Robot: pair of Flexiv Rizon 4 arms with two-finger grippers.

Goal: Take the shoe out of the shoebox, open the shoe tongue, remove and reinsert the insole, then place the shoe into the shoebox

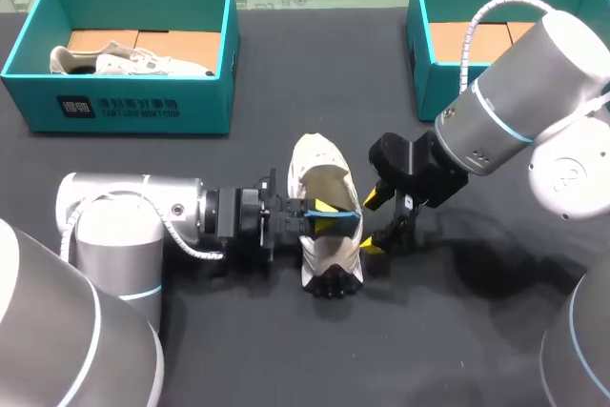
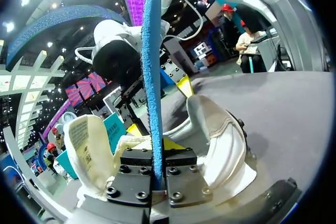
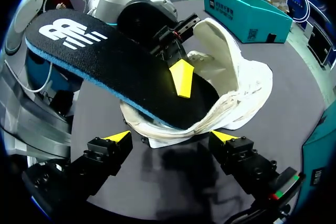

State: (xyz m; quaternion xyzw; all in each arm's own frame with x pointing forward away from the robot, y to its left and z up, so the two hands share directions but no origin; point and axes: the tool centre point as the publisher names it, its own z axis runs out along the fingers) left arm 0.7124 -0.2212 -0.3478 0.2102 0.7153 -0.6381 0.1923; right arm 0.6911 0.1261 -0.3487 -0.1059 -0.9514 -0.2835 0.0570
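The left arm (image 1: 133, 221) lies level from the left; the left gripper (image 1: 324, 216) sits at mid-table, fingers clamped flat on the insole (image 3: 105, 61); the right arm (image 1: 515, 111) slants down from the right; the right gripper (image 1: 374, 224) faces it, fingers spread wide.

Left arm (image 1: 133, 221) and right arm (image 1: 519, 102) close off both sides of the shoe (image 1: 324, 259). Bare surface (image 1: 410, 350) lies in front of it.

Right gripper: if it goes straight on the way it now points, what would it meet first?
Most likely the white fabric shoe, at its near side rim, just below the black foam insole sticking out of it. Depth is unclear; the insole might come first.
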